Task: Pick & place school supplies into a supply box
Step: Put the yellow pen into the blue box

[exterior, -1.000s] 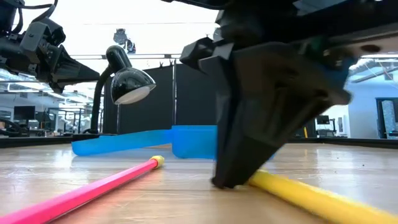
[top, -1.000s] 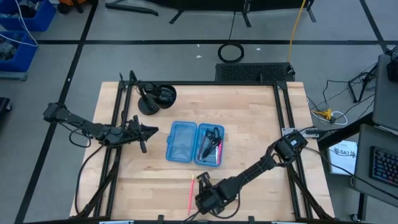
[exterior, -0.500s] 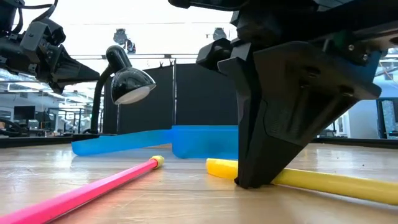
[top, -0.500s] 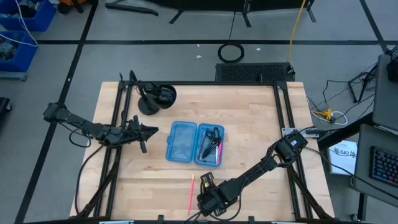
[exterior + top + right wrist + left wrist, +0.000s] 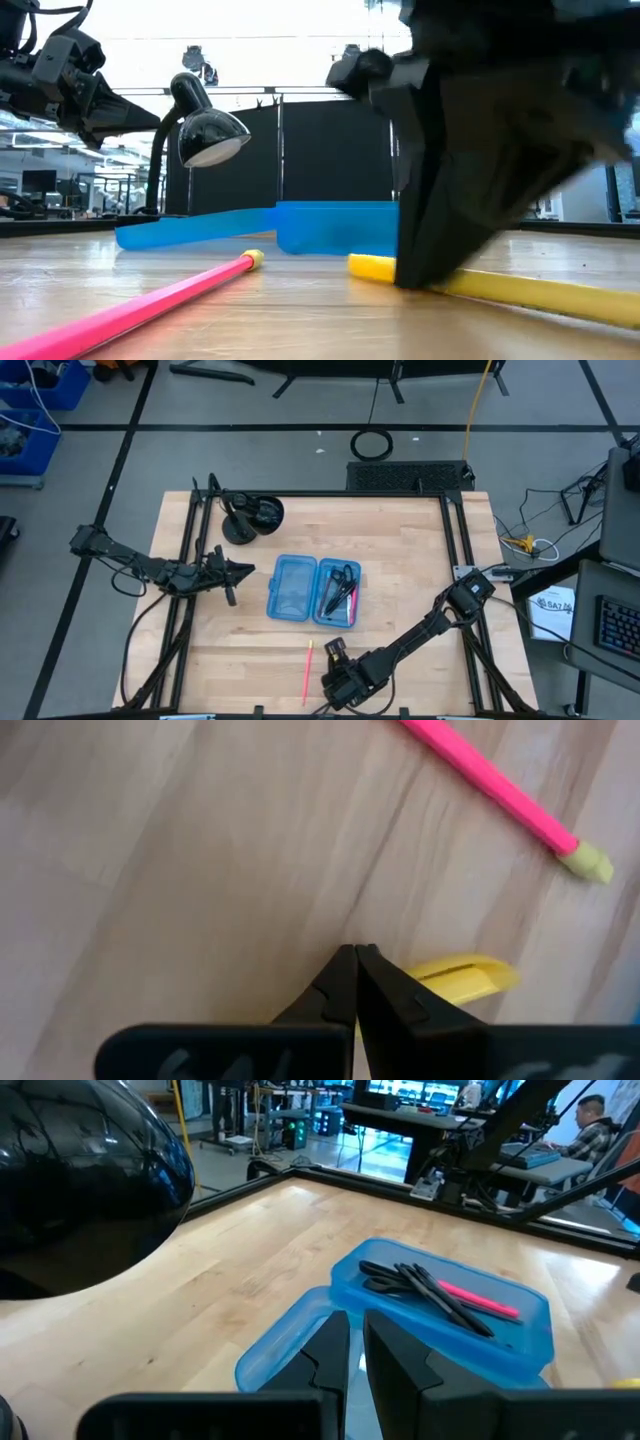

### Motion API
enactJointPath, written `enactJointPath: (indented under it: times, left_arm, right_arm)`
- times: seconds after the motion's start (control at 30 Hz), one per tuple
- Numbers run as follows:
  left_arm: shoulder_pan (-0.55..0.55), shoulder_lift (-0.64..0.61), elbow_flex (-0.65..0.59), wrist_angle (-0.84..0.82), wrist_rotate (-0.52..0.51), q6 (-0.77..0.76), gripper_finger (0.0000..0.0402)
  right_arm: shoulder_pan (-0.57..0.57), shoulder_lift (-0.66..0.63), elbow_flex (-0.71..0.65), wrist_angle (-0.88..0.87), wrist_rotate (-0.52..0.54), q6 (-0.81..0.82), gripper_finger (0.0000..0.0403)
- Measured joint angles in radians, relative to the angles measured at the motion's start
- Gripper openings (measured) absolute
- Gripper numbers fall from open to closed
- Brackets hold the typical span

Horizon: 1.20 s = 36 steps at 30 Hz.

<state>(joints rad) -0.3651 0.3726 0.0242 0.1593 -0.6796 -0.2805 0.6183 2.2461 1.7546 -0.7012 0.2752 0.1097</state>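
Observation:
The open light-blue supply box (image 5: 312, 590) lies flat at the table's middle. Its right half (image 5: 450, 1305) holds black-handled scissors, dark pens and a pink one; its left half (image 5: 292, 588) is bare. A pink pencil (image 5: 307, 668) lies on the wood near the front edge. My right gripper (image 5: 355, 970) is just right of that pencil, shut and empty beside a yellow pen (image 5: 480, 285). Left of the box my left gripper (image 5: 357, 1350) hovers above the table. Its fingers are nearly together and hold nothing. My right gripper is at the yellow pen near one end (image 5: 450, 978), with nothing between its two fingers. The fingers (image 5: 430, 250) slant steeply down from above and lie across the pen. A short piece with the rounded end (image 5: 370, 266) sticks out past them, on the wood. The long part runs toward the near edge.
A black desk lamp (image 5: 255, 515) stands at the far left of the table, its dome (image 5: 80, 1180) close beside my left gripper. Black frame rails (image 5: 185, 600) run along the table's left and right sides. Bare wood lies between the box and the front edge.
My right gripper has stayed shut and empty beside the yellow pen. It has risen a little and shifted slightly toward the table's right edge. The pen has swung: its rounded end, hidden behind the fingers a second ago, now sticks out beyond them.

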Motion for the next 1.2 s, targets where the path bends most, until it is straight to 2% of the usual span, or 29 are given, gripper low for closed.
enactJointPath:
  times: [0.2, 0.3, 0.43, 0.5, 0.6, 0.7, 0.8, 0.9, 1.0, 1.13, 1.2]
  left_arm:
    - [0.000, 0.000, 0.000, 0.002, -0.001, 0.070, 0.0037]
    - [0.000, 0.000, 0.000, 0.001, 0.000, 0.090, 0.0037]
    - [0.000, 0.000, 0.000, -0.002, 0.001, 0.092, 0.0037]
    - [0.000, 0.000, 0.000, -0.008, 0.008, 0.093, 0.0037]
    - [0.000, 0.000, 0.000, -0.008, 0.034, 0.095, 0.0037]
    - [0.000, 0.000, 0.000, -0.010, 0.073, 0.095, 0.0037]
    - [0.000, 0.000, 0.000, -0.013, 0.105, 0.095, 0.0037]
    - [0.000, 0.000, 0.000, -0.016, 0.119, 0.095, 0.0037]
    - [0.000, 0.000, 0.000, -0.020, 0.141, 0.095, 0.0037]
    - [0.000, 0.000, 0.000, -0.031, 0.148, 0.117, 0.0037]
    - [0.000, 0.000, 0.000, -0.032, 0.148, 0.147, 0.0037]
  right_arm:
    - [0.020, -0.134, 0.007, 0.214, 0.065, -0.033, 0.0000]
    - [0.022, -0.155, 0.004, 0.342, 0.065, -0.036, 0.0000]
    - [0.020, -0.196, 0.003, 0.504, 0.076, 0.080, 0.0000]
    - [0.021, -0.216, 0.008, 0.521, 0.014, 0.148, 0.0000]
    - [0.028, -0.214, 0.005, 0.493, -0.034, 0.307, 0.0000]
    - [0.024, -0.224, 0.003, 0.392, 0.014, 0.644, 0.0000]
    - [0.023, -0.246, 0.007, 0.215, 0.005, 0.939, 0.0010]
    - [0.035, -0.237, 0.005, 0.043, -0.045, 1.186, 0.0040]
    - [0.037, -0.227, 0.004, -0.036, -0.071, 1.307, 0.0086]
    - [0.012, -0.193, 0.007, -0.066, -0.071, 1.342, 0.0160]
    - [-0.009, -0.167, 0.006, -0.048, -0.108, 1.343, 0.0193]
